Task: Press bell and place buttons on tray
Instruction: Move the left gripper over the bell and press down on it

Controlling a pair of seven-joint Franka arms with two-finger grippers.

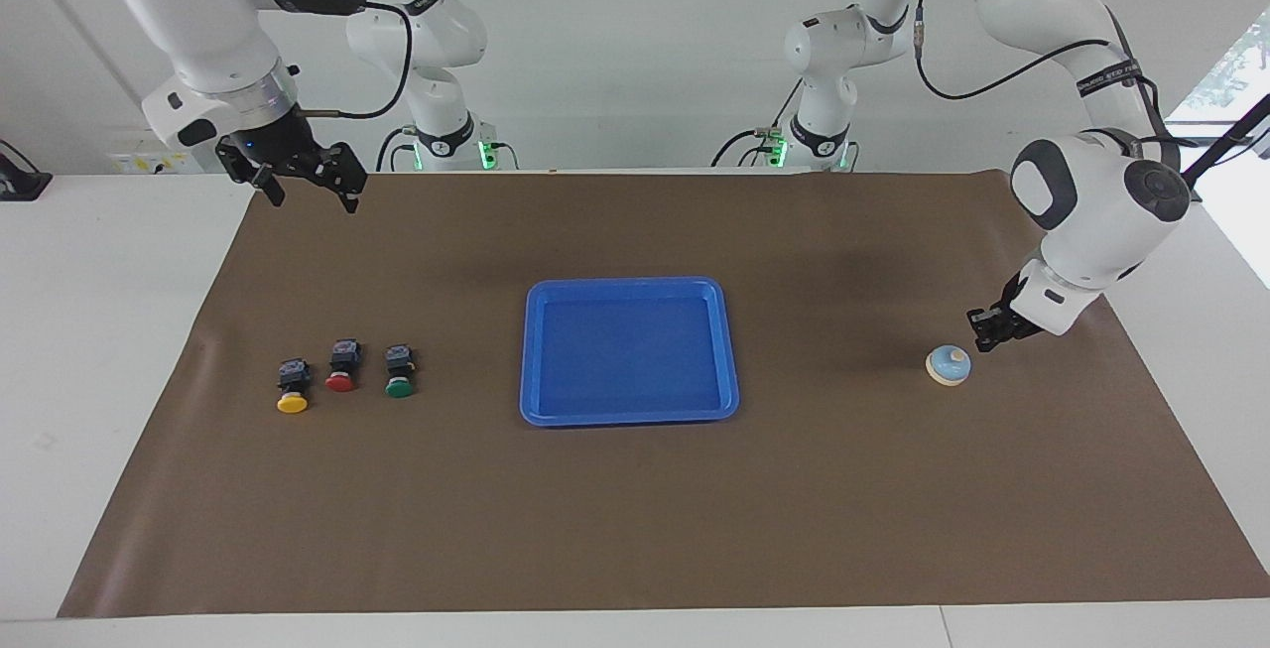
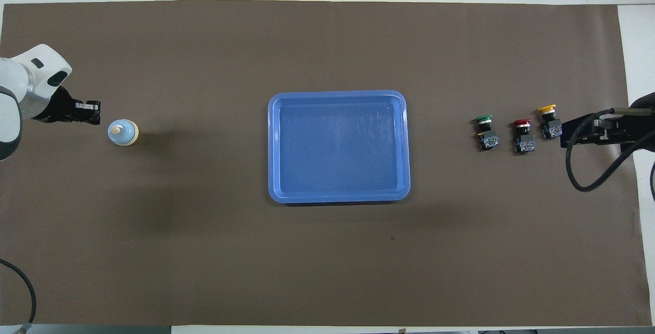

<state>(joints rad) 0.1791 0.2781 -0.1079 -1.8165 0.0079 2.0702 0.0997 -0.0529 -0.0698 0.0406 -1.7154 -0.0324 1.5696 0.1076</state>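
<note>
The scene is lit brightly and evenly from above. A stronger daylight is seen at the right edge of the facing view, where a window is overexposed. Soft, wide shadows are cast on the brown mat [image 1: 635, 489]: one dark patch in the upper middle of the facing view, one beside the bell [image 1: 949, 365], and a thin one under the lower rim of the tray [image 1: 629, 418]. In the overhead view a faint glare is noticed on the tray floor, and large blurred shadows are seen at the lower left of the frame. Both pictures are sharp in the centre. The cable at the right edge of the overhead view is slightly out of focus. No strong distortion is observed at the edges.
</note>
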